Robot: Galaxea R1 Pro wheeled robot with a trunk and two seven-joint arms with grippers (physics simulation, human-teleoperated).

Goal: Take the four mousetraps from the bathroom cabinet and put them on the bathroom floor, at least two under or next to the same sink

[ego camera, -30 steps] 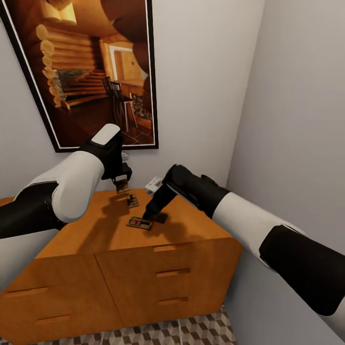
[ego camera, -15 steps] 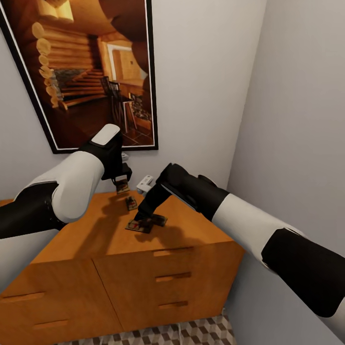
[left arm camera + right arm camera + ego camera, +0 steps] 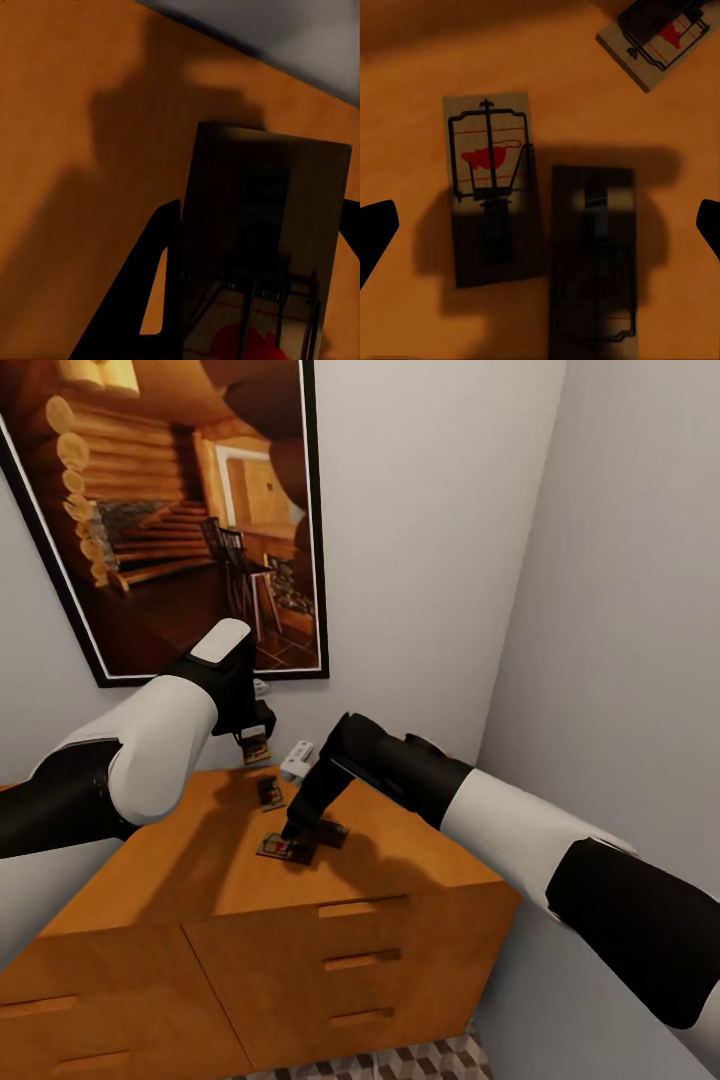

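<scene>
On the orange wooden cabinet (image 3: 200, 860) lie three mousetraps. Two of them, one (image 3: 285, 848) (image 3: 491, 187) and another (image 3: 332, 832) (image 3: 592, 262), sit side by side under my right gripper (image 3: 300, 828) (image 3: 540, 225), which hovers over them open, fingertips (image 3: 375, 236) far apart. The third mousetrap (image 3: 270, 792) (image 3: 656, 37) lies a little nearer the wall. My left gripper (image 3: 255, 742) (image 3: 259, 217) is shut on a fourth mousetrap (image 3: 256, 751) (image 3: 262, 247), held just above the cabinet top near the wall.
A large framed picture (image 3: 180, 510) of a log-cabin room hangs above the cabinet. The grey side wall (image 3: 620, 660) stands close on the right. A strip of cube-patterned bathroom floor (image 3: 420, 1060) shows below the cabinet's drawers (image 3: 345, 960).
My right gripper has moved left and settled over the pair of mousetraps. The head camera has shifted slightly. The left arm holds still with its mousetrap.
</scene>
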